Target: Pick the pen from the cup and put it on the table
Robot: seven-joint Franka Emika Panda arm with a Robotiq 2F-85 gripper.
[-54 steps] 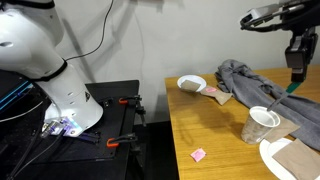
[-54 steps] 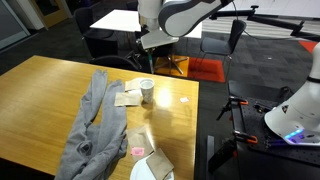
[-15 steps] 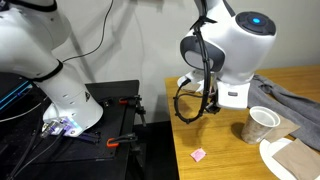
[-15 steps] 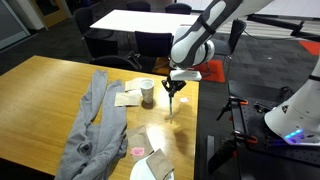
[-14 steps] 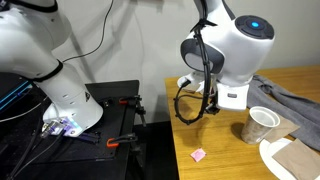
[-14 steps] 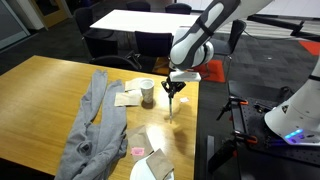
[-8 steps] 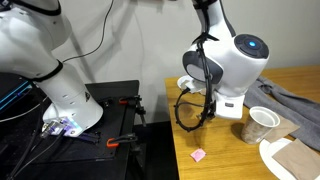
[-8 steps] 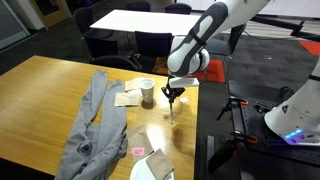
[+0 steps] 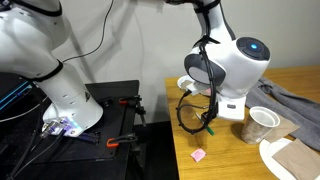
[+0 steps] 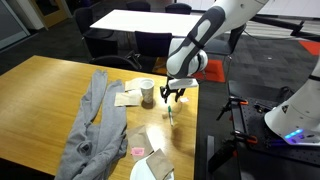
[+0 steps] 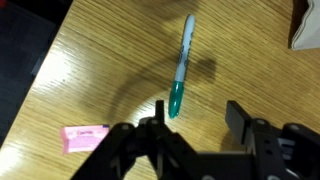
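Released onto the table (image 11: 90,60), the pen (image 11: 183,62) is laid at upper centre; the spread gripper (image 11: 197,115) should be lifted straight.

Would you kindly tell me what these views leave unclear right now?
- Exterior view: pen too small to tell whether it touches the table.
- Exterior view: pincer mostly hidden behind the arm's bulky wrist.
- Wrist view: white thing cut off by right edge, unidentifiable.

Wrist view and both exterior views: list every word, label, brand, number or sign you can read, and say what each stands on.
None can be read in any view.
The pen: any print is too blurred to read.
The pink scrap: marks too blurred to read.
The cup: no print visible.
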